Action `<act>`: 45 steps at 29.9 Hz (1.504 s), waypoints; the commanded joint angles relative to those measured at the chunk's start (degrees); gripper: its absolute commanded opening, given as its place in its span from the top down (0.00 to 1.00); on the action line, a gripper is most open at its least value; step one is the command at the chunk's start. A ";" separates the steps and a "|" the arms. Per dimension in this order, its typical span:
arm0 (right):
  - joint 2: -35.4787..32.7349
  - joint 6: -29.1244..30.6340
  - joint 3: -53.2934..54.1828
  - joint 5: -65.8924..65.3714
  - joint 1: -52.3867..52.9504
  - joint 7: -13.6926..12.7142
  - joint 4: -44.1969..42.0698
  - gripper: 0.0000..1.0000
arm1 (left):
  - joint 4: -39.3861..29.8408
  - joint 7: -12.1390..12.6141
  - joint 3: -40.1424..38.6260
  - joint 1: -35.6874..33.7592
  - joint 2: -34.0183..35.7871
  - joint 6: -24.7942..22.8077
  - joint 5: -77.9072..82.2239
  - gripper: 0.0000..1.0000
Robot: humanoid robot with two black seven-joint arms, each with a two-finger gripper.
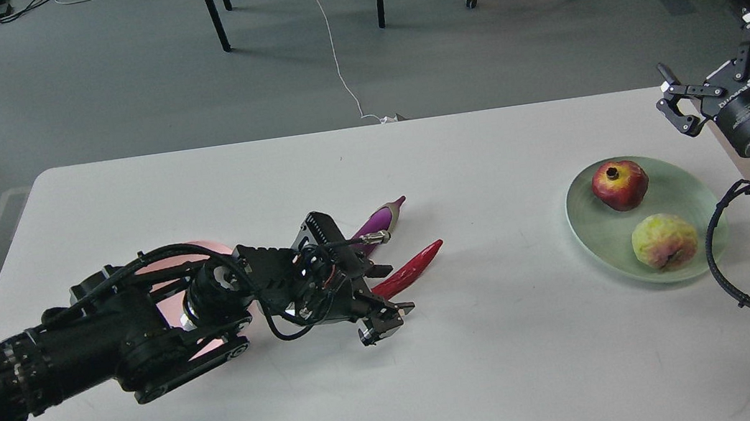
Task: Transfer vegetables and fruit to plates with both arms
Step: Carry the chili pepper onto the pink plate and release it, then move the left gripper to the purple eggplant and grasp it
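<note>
Reaching low, the left gripper (377, 295) straddles the red chili (409, 269), fingers apart, eggplant (381, 219) just beyond. Fruit done; right gripper (727, 77) hangs wide, empty. Next: close, carry back to the pink plate (196, 251) behind it

You have 1 white table (511, 366) carrying everything. Directly on it lie the eggplant (382, 220) and, just beside it, the chili (412, 271), both near the middle. 2 plates rest on it too: the pink plate (168, 261) at left, largely hidden, and the green plate (596, 239) at right.
</note>
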 commanded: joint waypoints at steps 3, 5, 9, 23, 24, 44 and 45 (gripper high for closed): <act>0.13 -0.01 -0.03 -0.01 0.63 0.06 0.00 0.01 | 0.83 -0.79 0.01 0.78 0.42 0.17 -0.01 0.71; 0.13 -0.01 -0.03 -0.01 0.63 0.06 0.00 0.01 | 0.83 -0.97 -0.08 1.22 0.42 0.17 -0.01 0.79; 0.40 -0.01 -0.03 -0.01 0.72 0.06 -0.18 0.01 | 0.83 -0.88 -0.52 1.57 1.12 0.17 -0.01 0.90; 0.40 -0.01 -0.29 -0.44 3.80 -0.03 -0.09 0.01 | -16.57 -1.49 -10.72 1.65 28.08 0.34 -9.66 0.92; 0.40 -0.01 -0.29 -0.44 3.97 -0.03 -0.09 0.01 | -16.48 -2.19 -10.28 2.27 31.15 0.52 -12.03 0.92; 1.19 -0.01 -0.82 -0.71 4.59 -0.29 0.17 0.01 | -7.43 -5.01 -9.13 13.09 37.69 5.53 -17.85 0.23; 1.10 -0.01 -0.82 -0.71 4.42 -0.29 0.17 0.01 | -7.43 -5.10 -9.31 12.65 37.42 5.53 -17.85 0.23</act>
